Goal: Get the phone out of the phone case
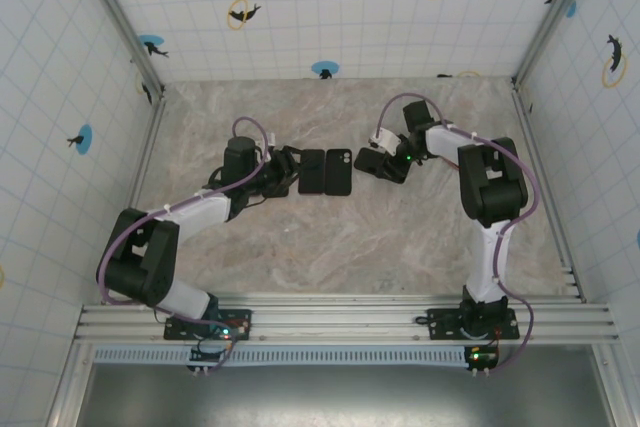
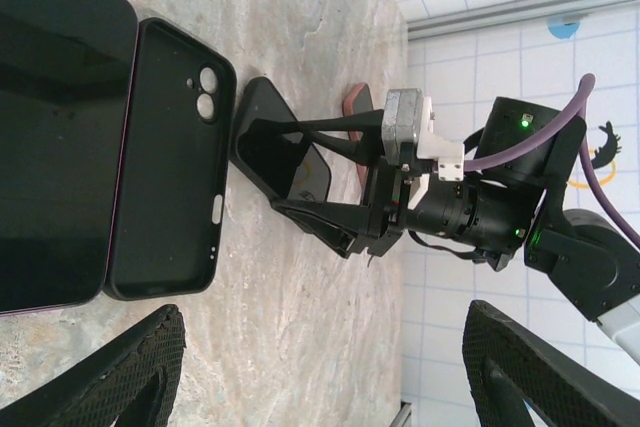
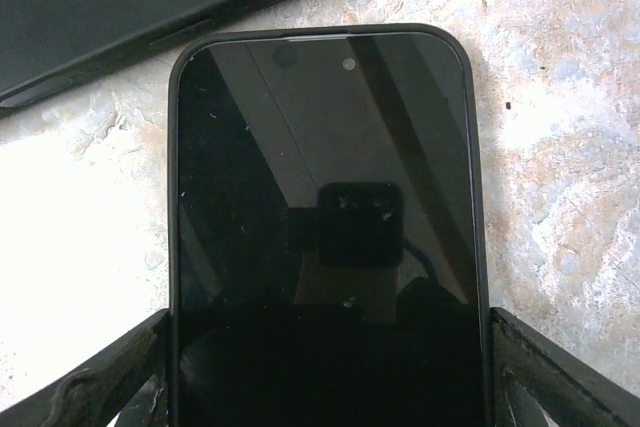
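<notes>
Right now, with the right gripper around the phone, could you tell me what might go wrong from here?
1. The right gripper grips the phone by its smooth side edges, toward one end; once lifted, it could pivot or slip out.
2. The empty case lies close beside the phone, so a sideways move might knock it.
3. The open left gripper sits nearby; the arms could collide.

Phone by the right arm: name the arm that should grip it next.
Right. The right hand straddles that phone, one finger at each long edge. The left hand, open, sits beyond the empty case and another phone.
</notes>
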Tool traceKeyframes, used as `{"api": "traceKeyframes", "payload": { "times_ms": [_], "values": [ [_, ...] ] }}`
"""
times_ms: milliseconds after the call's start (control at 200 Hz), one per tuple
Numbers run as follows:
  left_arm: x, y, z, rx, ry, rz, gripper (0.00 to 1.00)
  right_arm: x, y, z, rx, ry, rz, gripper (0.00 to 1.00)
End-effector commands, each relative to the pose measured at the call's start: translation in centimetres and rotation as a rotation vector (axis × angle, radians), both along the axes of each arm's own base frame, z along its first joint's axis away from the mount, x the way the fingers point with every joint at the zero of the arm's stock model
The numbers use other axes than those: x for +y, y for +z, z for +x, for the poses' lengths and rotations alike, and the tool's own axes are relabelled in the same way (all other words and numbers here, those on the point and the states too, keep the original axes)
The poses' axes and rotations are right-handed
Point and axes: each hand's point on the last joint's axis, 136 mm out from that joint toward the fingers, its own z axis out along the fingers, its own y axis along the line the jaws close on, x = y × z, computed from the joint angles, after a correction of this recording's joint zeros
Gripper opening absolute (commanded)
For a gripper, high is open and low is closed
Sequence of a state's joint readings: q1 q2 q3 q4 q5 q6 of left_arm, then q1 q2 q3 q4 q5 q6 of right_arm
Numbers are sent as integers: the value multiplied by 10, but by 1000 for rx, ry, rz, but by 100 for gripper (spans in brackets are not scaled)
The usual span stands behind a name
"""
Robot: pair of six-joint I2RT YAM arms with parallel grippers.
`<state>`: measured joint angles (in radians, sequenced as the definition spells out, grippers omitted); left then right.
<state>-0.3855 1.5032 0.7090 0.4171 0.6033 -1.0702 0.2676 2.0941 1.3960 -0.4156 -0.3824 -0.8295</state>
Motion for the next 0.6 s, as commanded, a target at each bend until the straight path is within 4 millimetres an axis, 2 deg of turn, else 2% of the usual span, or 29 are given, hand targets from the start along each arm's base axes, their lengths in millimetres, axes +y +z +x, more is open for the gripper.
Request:
{"api": "traceKeyframes", "payload": {
  "times_ms": [0,155,330,596],
  "values": [
    [-5,5,2,-21,-28,-10,75,-13,-12,-14,75,-47,-65,65],
    [-6,6,3,-22,-31,-15,75,-9,1,-8,41,-92,-17,61],
    [-7,8,3,-27,-32,-21,75,-3,28,0,-7,-166,134,59],
    [-14,11,6,-41,-30,-18,74,-2,52,-3,-30,-237,244,58]
  ]
}}
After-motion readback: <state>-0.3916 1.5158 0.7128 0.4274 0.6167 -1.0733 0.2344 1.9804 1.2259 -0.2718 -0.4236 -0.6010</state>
